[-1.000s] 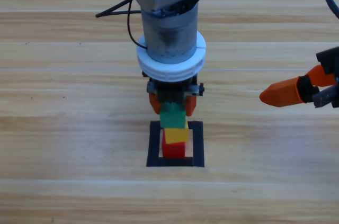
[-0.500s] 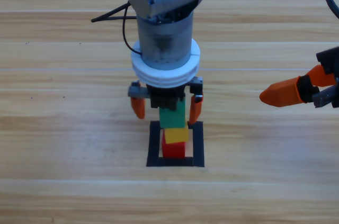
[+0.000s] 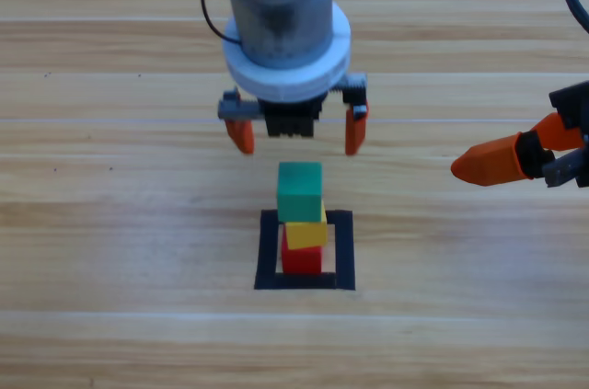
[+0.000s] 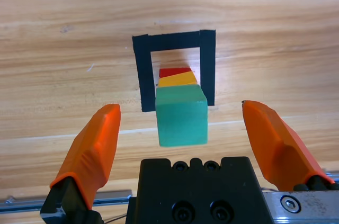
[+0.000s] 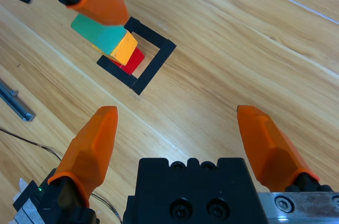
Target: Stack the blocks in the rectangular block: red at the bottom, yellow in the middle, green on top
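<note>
A pale wooden surface (image 3: pixel 110 223) with long plank lines fills the overhead view. Near its middle lies a nearly square outline of black tape (image 3: pixel 266 256) with a hollow centre. Inside that outline stands a stack of three small plain cubes. The bright red cube (image 3: pixel 301 262) sits at the bottom, on the wood within the tape. The matte yellow cube (image 3: pixel 306 234) rests on the red one, turned slightly askew from it. The teal-green cube (image 3: pixel 300 191) rests on top of the yellow one. From the left wrist camera, the green cube's top face hides most of the two cubes below, so only thin strips of yellow and red show beyond it. The left gripper (image 3: pixel 296 131), with two pointed orange jaws on a grey arm that comes down from the top edge, hangs above the stack and a little farther back on the surface. Its jaws are spread wide, one on each side, and they hold nothing; neither jaw touches the green cube. The right gripper (image 3: pixel 479 168) waits at the right edge of the overhead view, well apart from the stack. In its own wrist camera its jaws are also spread wide and hold nothing, with the tape outline and the stack seen far off at the upper left.
</note>
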`<action>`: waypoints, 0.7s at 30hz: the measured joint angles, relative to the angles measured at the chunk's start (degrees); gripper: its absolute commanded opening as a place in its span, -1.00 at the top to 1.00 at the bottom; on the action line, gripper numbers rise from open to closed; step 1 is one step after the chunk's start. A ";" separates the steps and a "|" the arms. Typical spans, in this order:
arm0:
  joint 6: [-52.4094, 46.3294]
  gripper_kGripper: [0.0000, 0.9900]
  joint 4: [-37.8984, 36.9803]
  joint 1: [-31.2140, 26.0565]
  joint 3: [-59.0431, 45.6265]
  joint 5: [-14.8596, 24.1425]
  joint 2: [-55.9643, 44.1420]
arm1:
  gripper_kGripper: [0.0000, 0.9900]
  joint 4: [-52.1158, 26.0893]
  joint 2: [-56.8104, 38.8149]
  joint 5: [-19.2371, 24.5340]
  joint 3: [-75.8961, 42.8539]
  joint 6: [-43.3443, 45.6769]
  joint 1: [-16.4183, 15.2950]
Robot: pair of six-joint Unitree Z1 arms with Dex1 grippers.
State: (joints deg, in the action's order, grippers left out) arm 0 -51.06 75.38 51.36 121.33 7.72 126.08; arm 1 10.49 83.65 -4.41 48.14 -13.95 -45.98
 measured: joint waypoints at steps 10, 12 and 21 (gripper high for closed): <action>-4.36 -0.95 -10.44 4.67 -16.33 11.32 -16.83 | -1.00 0.00 0.02 0.00 0.00 0.00 0.00; -4.29 -0.95 -21.12 5.10 -28.86 11.67 -22.91 | -1.00 0.00 0.02 0.00 0.00 0.00 0.01; -0.21 -0.95 -37.64 5.39 -58.12 14.13 -43.02 | -1.00 0.01 0.06 0.00 0.00 0.00 0.08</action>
State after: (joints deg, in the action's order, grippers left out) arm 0 -51.27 37.74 56.76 63.21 21.85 83.06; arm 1 10.49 83.71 -4.40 48.15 -13.95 -45.90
